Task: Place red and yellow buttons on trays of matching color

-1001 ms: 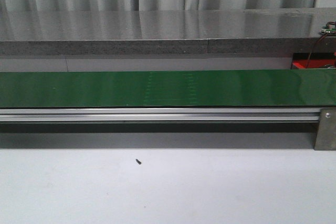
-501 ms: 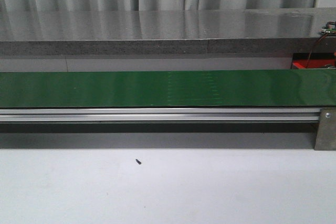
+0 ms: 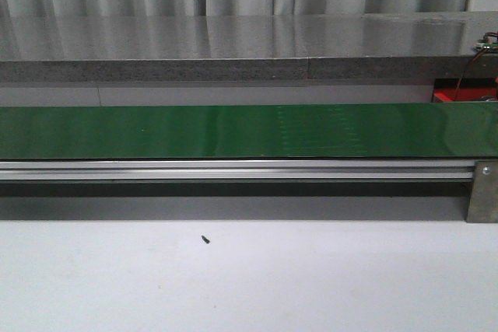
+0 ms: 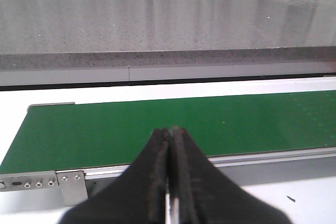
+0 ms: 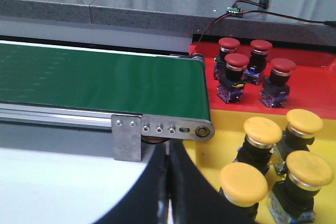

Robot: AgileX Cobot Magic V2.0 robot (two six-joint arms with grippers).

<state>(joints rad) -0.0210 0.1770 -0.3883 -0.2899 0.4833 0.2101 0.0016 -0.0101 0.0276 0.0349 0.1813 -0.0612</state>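
Observation:
Several red buttons stand on the red tray, and several yellow buttons stand on the yellow tray, both just past the belt's right end. The green conveyor belt carries no button in any view. My right gripper is shut and empty, in front of the belt's end bracket and beside the yellow tray. My left gripper is shut and empty, over the near edge of the belt near its left end. Neither gripper shows in the front view.
A grey stone-like counter runs behind the belt. The belt's aluminium rail and end bracket line its near side. A small dark speck lies on the white table. A wire and a small circuit board lie behind the red tray.
A faint pattern on the belt has shifted to the right, so the belt is running rightward. No button or gripper has appeared in the front view.

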